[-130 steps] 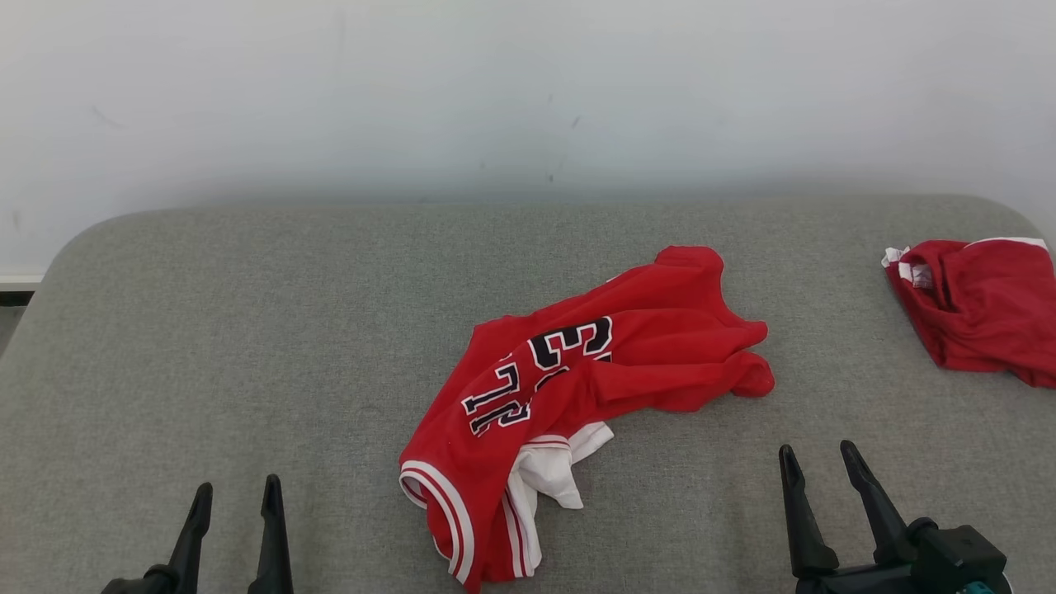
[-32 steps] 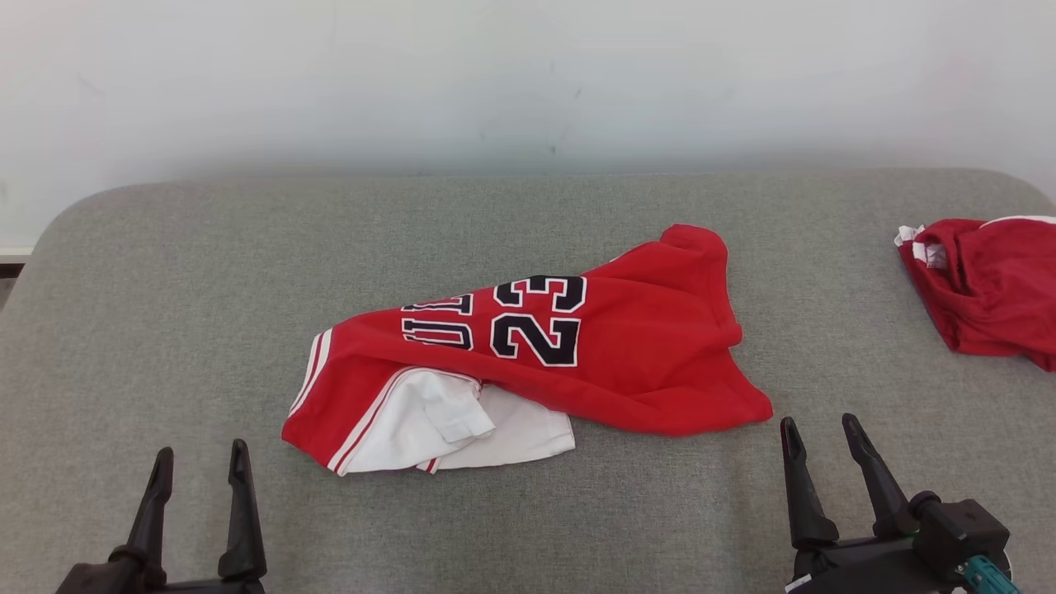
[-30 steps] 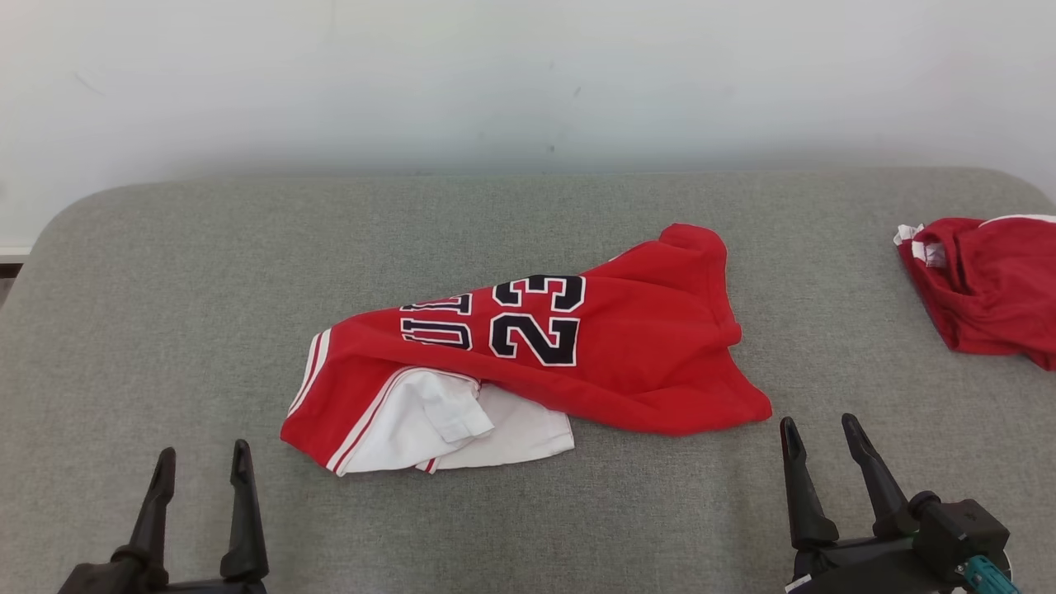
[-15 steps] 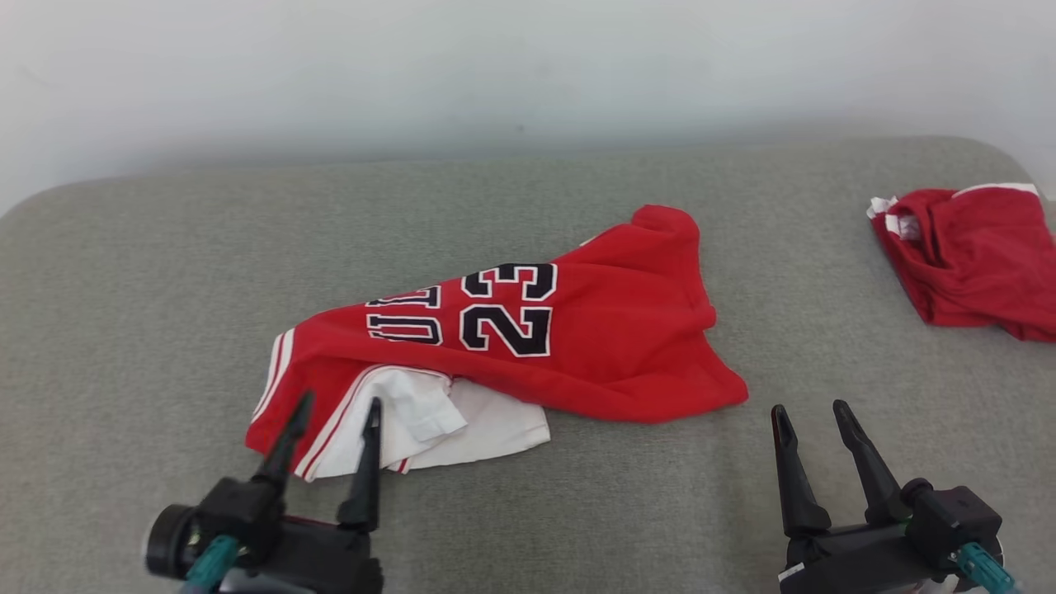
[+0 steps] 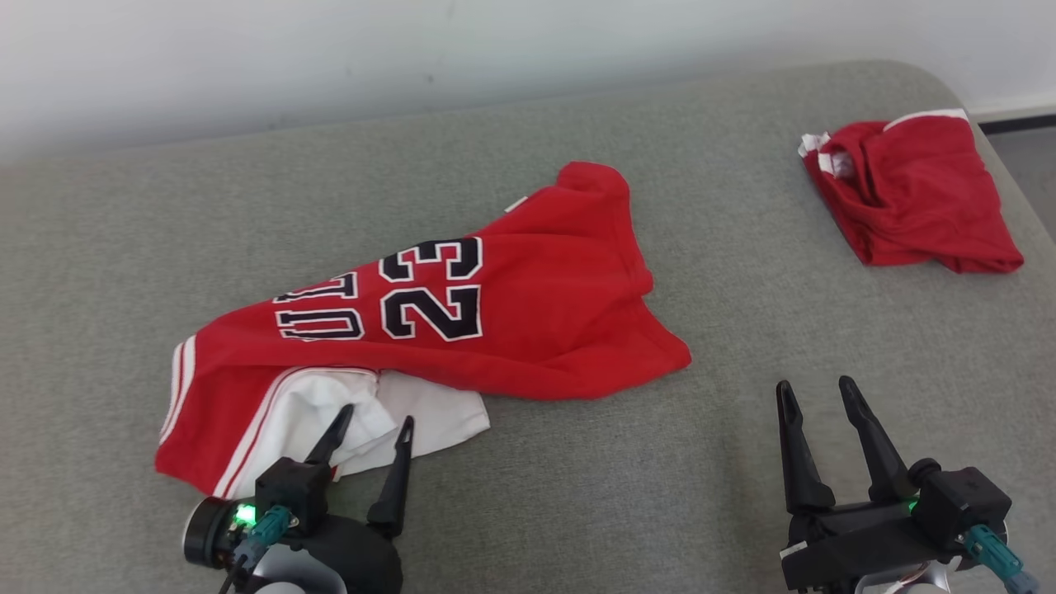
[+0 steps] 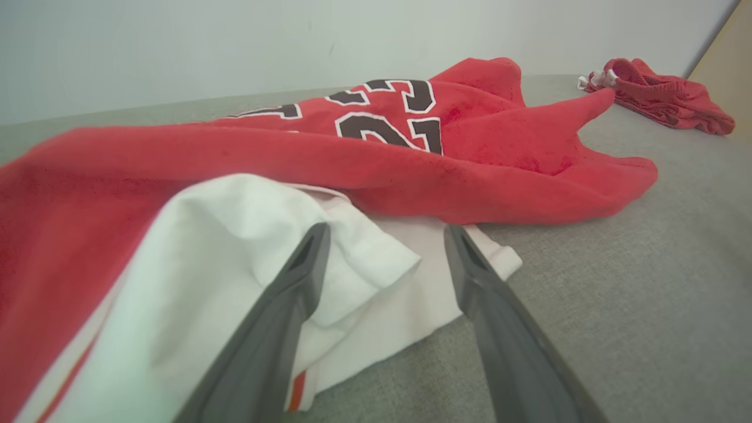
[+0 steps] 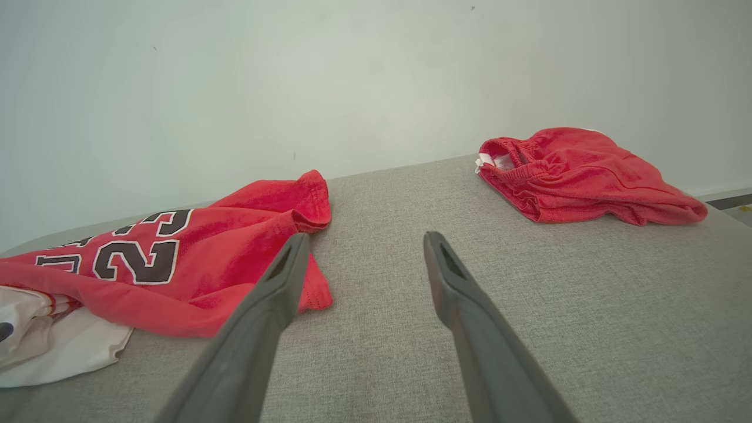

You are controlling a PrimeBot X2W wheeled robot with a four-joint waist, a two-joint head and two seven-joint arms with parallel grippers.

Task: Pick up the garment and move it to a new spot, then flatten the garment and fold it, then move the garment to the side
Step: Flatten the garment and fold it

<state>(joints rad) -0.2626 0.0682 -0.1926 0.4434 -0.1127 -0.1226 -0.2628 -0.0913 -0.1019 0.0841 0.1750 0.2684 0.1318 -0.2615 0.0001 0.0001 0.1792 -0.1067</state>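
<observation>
Two pincers, two red garments, one grey cushion (image 5: 742, 462). The left pincer (image 5: 377, 415) stands wide open with nothing pinched. Its fingertips are over the white panel (image 5: 437, 417) of the number 23 jersey (image 5: 528, 322), though I can't tell if they touch it. The rest of the jersey sprawls ahead of that pincer. The right pincer (image 5: 814, 384) is wide open too and empty, over bare cushion, with the jersey's red corner just ahead on its left. The second red garment (image 5: 907, 198) lies well ahead on its right, apart from the jersey.
</observation>
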